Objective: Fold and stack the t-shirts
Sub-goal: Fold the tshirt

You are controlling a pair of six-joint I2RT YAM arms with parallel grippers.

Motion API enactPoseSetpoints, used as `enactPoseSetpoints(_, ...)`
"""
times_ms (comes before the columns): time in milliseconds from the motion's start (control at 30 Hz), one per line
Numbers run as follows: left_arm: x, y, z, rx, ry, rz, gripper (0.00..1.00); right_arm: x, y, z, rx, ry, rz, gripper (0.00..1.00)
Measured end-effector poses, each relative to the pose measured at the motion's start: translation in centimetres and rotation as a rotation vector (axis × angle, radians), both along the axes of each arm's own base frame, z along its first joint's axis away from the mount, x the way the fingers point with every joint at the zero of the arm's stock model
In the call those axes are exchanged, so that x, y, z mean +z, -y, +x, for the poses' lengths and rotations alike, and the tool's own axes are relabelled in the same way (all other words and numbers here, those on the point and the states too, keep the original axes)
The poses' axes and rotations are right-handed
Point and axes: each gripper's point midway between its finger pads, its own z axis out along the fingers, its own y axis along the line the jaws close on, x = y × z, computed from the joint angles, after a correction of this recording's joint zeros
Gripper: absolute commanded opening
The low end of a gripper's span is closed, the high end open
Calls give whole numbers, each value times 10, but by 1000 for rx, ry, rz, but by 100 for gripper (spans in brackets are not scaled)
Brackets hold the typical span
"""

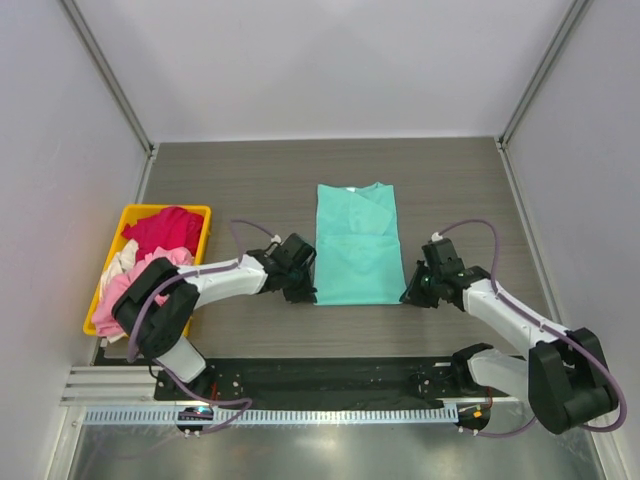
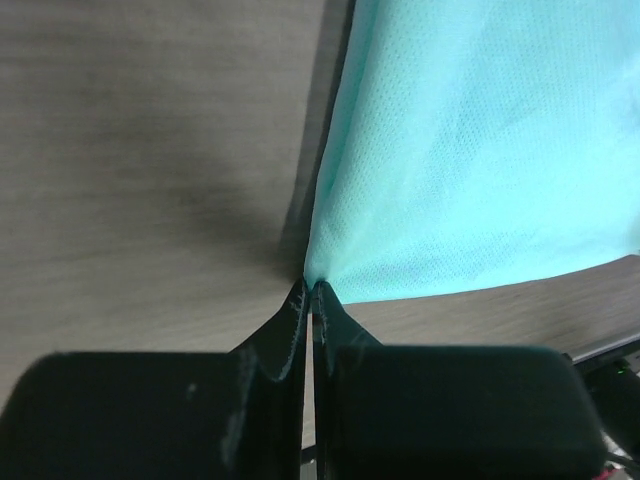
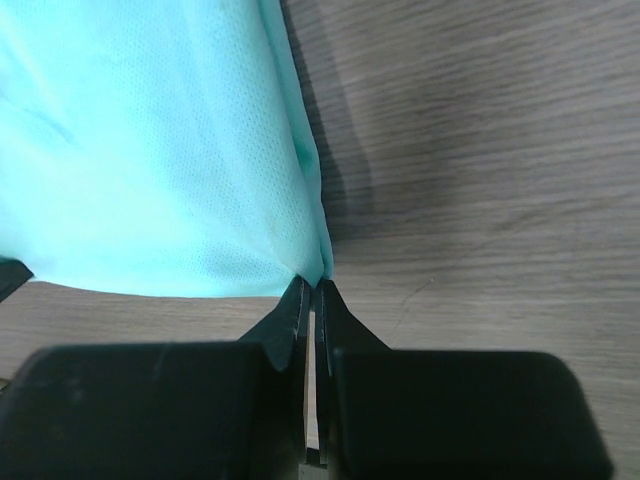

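Note:
A teal t-shirt [image 1: 358,243] lies flat in the middle of the table, its sides folded in. My left gripper [image 1: 304,292] is shut on its near left corner; the left wrist view shows the teal cloth [image 2: 480,150] pinched at my fingertips [image 2: 310,288]. My right gripper [image 1: 412,296] is shut on its near right corner; the right wrist view shows the cloth [image 3: 150,150] pinched at my fingertips [image 3: 312,285]. A magenta-red t-shirt [image 1: 162,228], a light pink t-shirt [image 1: 128,282] and a whitish t-shirt [image 1: 120,257] lie crumpled in the yellow bin.
The yellow plastic bin [image 1: 202,213] stands at the left edge of the table. Grey walls enclose the table on the left, right and far sides. A black mat [image 1: 320,380] lies between the arm bases at the near edge.

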Motion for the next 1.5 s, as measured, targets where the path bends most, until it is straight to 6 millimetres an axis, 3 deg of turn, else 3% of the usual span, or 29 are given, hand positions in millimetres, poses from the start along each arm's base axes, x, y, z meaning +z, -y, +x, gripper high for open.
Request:
enactPoseSetpoints(200, 18, 2, -29, -40, 33, 33, 0, 15, 5, -11, -2, 3, -6, 1)
enactPoseSetpoints(400, 42, 6, -48, -68, 78, 33, 0, 53, 5, -9, -11, 73, 16, 1)
enactPoseSetpoints(667, 82, 12, -28, -55, 140, 53, 0, 91, 4, 12, -29, 132, 5, 1)
enactPoseSetpoints(800, 98, 14, -3, -34, 164, 67, 0, 100, 2, 29, -12, 132, -22, 1)
enactPoseSetpoints(933, 104, 5, 33, 17, 165, 97, 0, 116, -1, 59, 11, 148, -48, 1)
enactPoseSetpoints(1200, 109, -6, 122, 84, 169, 92, 0, 143, -9, 154, 68, 225, -83, 1)
enactPoseSetpoints(1267, 110, -4, 154, 86, 188, 84, 0, 144, -11, 174, 80, 232, -82, 1)
enactPoseSetpoints(1500, 107, 3, 227, 77, 236, 52, 0, 135, -24, 252, 113, 257, -54, 1)
